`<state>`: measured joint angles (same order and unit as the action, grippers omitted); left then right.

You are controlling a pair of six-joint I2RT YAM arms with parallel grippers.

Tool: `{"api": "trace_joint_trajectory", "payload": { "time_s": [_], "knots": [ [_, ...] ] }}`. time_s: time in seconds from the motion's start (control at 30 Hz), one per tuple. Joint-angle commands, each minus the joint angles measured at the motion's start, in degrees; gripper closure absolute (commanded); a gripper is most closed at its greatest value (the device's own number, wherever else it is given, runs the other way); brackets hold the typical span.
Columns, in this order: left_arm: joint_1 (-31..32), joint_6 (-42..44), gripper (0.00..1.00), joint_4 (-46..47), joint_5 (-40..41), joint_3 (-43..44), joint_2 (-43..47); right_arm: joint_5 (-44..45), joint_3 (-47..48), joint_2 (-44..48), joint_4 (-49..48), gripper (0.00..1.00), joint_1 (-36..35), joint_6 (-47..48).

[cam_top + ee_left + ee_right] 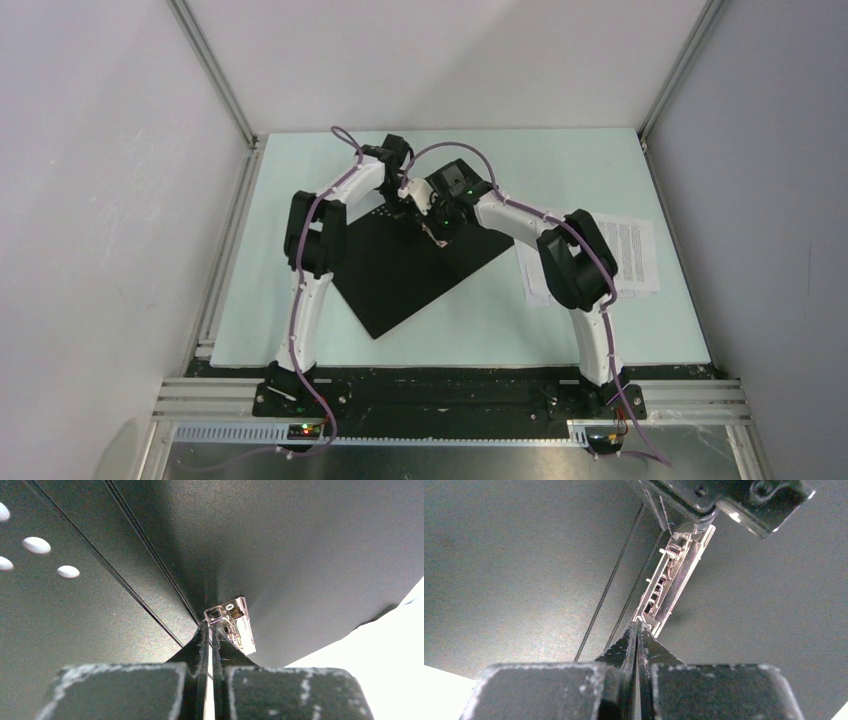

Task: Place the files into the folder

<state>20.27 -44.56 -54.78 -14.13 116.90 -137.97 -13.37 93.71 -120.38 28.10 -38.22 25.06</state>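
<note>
Step in hand: opening work on the folder (400, 275), which lay spread flat with its black inside up; judged an early stage, since no sheet was inside it.
Folder, position: middle of the tabletop (560, 170), turned diamond-wise, one corner pointing to 6 o'clock toward the arm bases.
Files, position: the files (635, 255) lay flat at 3 o'clock of the folder, just beside its right corner and partly hidden under the right arm.
Clip: a metal clip (235, 625) sat beside the spine creases, toward 12 o'clock of the folder's inside.
Left end effector (210, 630): fingers pressed together, tips against one end of the clip (whether any part of it was pinched could not be told).
Right end effector (638, 627): fingers likewise closed, tips at the clip's opposite end; nothing showed between them.
Next move, judged: the clip probably had to be raised first. One arm would then swing to 3 o'clock for the sheets, which lay thin and flat and so called for an edge lift or a slide.
Edges: the files lay near the tabletop's right edge, with little margin at 3 o'clock.
Open room: bare tabletop showed from 12 to 2 o'clock beyond the folder and again at 9 o'clock; enclosure walls stood close on both sides.
</note>
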Motion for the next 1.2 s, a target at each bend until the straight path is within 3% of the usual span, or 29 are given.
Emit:
{"api": "trace_joint_trajectory", "payload": {
  "time_s": [0.0, 0.47, 0.6, 0.83, 1.17],
  "knots": [
    [-1.12, 2.22, 1.00, -3.87, 6.86, -1.70, -1.77, 2.12, 2.01, -1.36, -1.49, 1.00, -0.47, -1.14],
    [-1.12, 2.19, 1.00, -3.46, 6.79, -2.06, -1.52, 2.45, 2.27, -2.25, -0.22, 1.00, -1.18, -2.26],
    [-1.14, 2.20, 1.00, -3.49, 6.80, -2.11, -1.58, 3.81, 1.91, -2.51, 0.30, 0.93, -1.27, -2.12],
    [-1.16, 2.26, 1.00, -3.45, 6.80, -2.11, -1.58, 5.74, 1.47, -3.34, -0.10, 0.95, -1.26, -1.86],
    [-1.13, 2.28, 1.00, -3.45, 6.67, -2.10, -1.66, 1.66, 3.21, -3.96, 2.66, 0.97, -1.19, -2.41]
  ]
}}
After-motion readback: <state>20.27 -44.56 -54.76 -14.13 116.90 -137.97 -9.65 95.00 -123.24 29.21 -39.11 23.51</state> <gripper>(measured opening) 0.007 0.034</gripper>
